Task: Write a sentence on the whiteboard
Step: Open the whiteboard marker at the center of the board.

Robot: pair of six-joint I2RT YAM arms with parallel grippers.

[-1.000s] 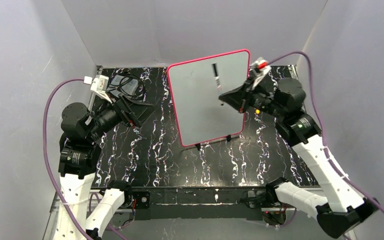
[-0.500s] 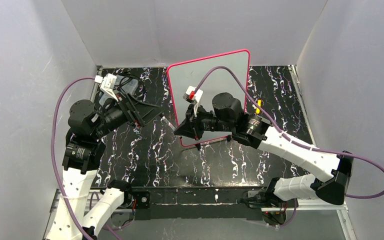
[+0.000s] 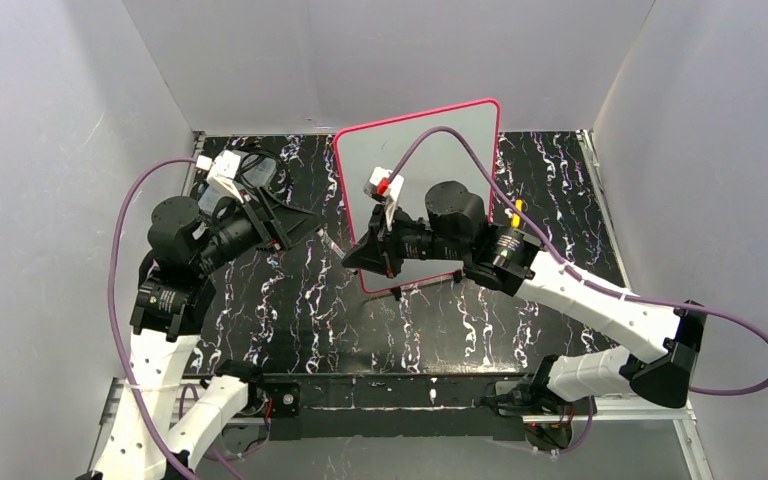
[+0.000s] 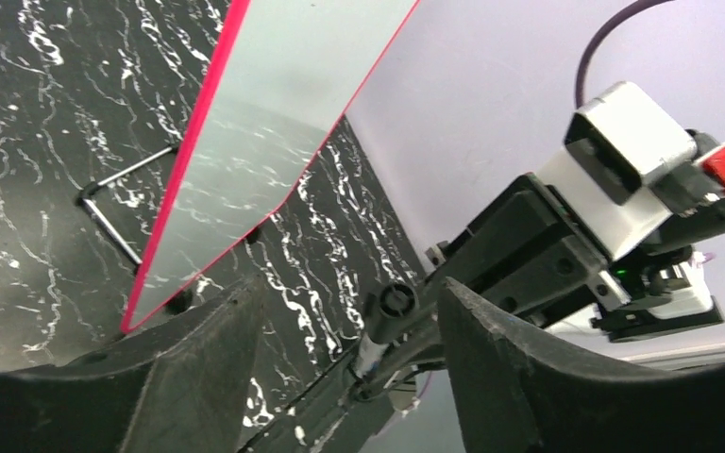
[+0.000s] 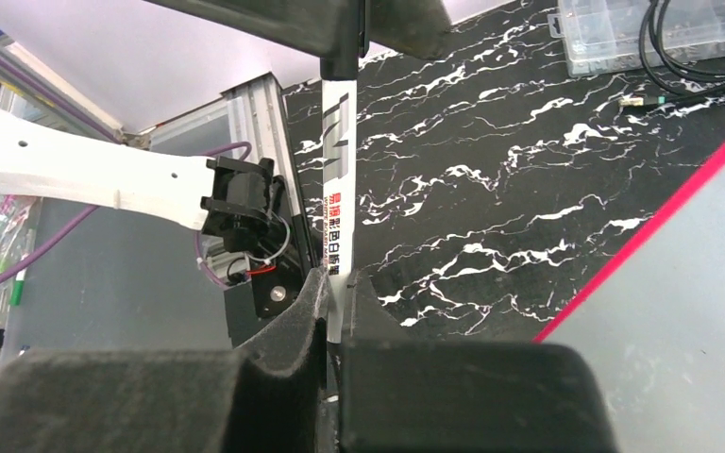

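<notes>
**Marker between the two grippers, board blank: no writing done yet.**
The right gripper (image 5: 335, 283) is clamped on the marker (image 5: 337, 189). The marker's far end sits between the left gripper's (image 4: 347, 291) fingers (image 4: 491, 349), which stand apart on either side and do not touch it. The whiteboard (image 3: 460, 130) stands upright just behind the right fingers and off to one side of the left ones. No letters of the sentence show on its face, so I judge that all the writing remains.
</notes>
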